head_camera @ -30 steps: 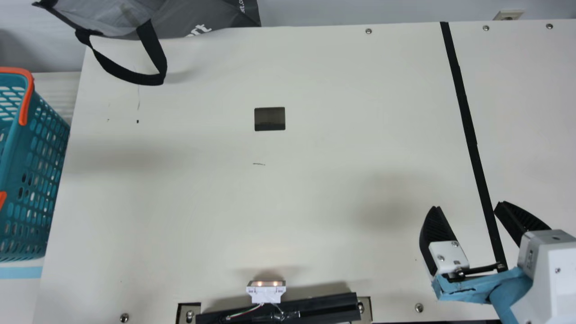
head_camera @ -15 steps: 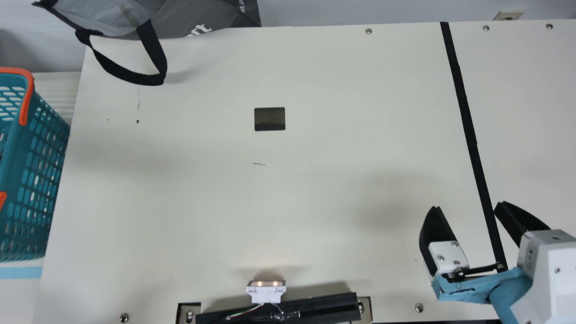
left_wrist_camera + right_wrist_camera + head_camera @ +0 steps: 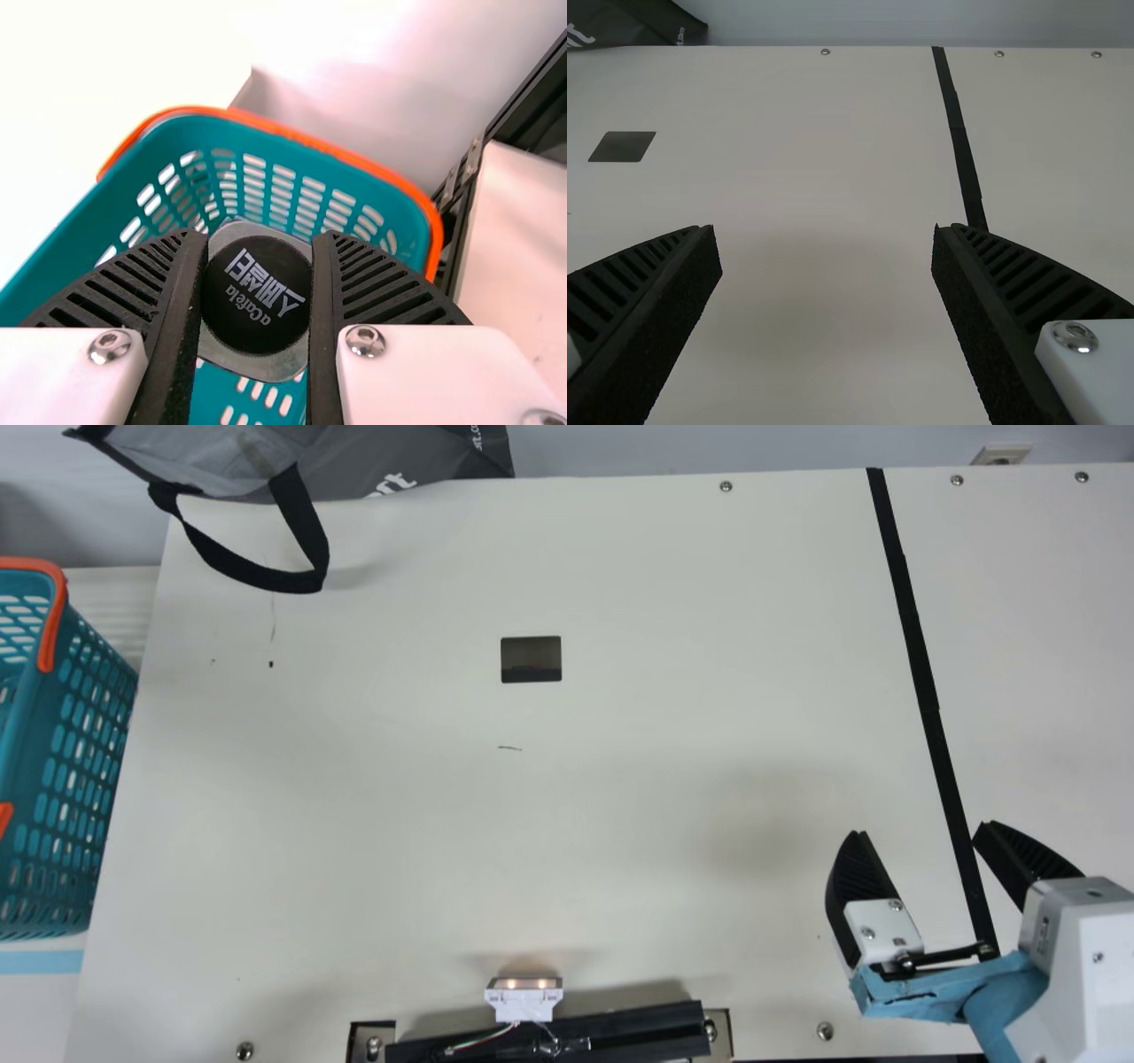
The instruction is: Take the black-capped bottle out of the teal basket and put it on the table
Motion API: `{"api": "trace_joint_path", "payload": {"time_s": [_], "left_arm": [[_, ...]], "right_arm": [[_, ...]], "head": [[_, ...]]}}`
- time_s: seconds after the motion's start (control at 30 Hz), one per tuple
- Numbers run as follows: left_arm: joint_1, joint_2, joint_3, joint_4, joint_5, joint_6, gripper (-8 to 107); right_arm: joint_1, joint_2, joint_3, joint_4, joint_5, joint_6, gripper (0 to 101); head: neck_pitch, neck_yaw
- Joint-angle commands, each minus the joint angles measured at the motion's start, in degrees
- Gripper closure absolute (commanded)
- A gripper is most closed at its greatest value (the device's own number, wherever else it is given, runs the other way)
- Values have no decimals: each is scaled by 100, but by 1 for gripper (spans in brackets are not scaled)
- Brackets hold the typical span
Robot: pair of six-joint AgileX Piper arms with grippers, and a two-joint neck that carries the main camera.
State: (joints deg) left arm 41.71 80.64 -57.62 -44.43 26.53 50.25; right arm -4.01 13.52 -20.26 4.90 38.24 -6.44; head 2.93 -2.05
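Left end effector (image 3: 260,236) holding black-capped bottle (image 3: 254,367) by round cap (image 3: 257,297), bottle being lifted out of teal basket (image 3: 182,133); right end effector (image 3: 920,831) hanging wide, empty over worktop (image 3: 532,824)

Lifting out is seemingly needing steady squeeze centred on cap, straight upward pull, body fully clearing rim before swinging toward worktop

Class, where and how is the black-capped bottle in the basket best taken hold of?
By its round black cap, coming through the open top of the teal basket, jaws on opposite sides, I'd judge: the bottle has its cap facing that opening, while the basket's walls would likely block a sideways approach.
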Motion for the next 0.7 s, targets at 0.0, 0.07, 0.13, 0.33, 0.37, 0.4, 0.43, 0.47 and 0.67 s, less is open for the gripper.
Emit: {"api": "trace_joint_path", "payload": {"time_s": [0.0,0.07,0.13,0.33,0.37,0.4,0.43,0.47,0.67], "left_arm": [[-13,-116,-60,95,107,-138,99],[-21,-223,-128,173,205,-258,99],[-40,-322,-184,226,298,-361,99],[-219,-642,-264,389,525,-694,99],[-271,-696,-266,421,552,-754,99],[-336,-752,-264,466,569,-829,99],[-395,-801,-260,497,585,-883,99],[-472,-854,-254,547,595,-962,99],[-1027,-1133,-174,915,576,-1465,99]], "right_arm": [[0,0,0,0,0,0,10],[0,0,0,0,0,0,10],[0,0,0,0,0,0,10],[0,0,0,0,0,0,10],[0,0,0,0,0,0,10],[0,0,0,0,0,0,10],[0,0,0,0,0,0,10],[0,0,0,0,0,0,10],[0,0,0,0,0,0,10]], "head": [[-21,47],[-21,47],[-21,47],[-21,47],[-21,47],[-21,47],[-21,47],[-21,47],[-21,47]]}}
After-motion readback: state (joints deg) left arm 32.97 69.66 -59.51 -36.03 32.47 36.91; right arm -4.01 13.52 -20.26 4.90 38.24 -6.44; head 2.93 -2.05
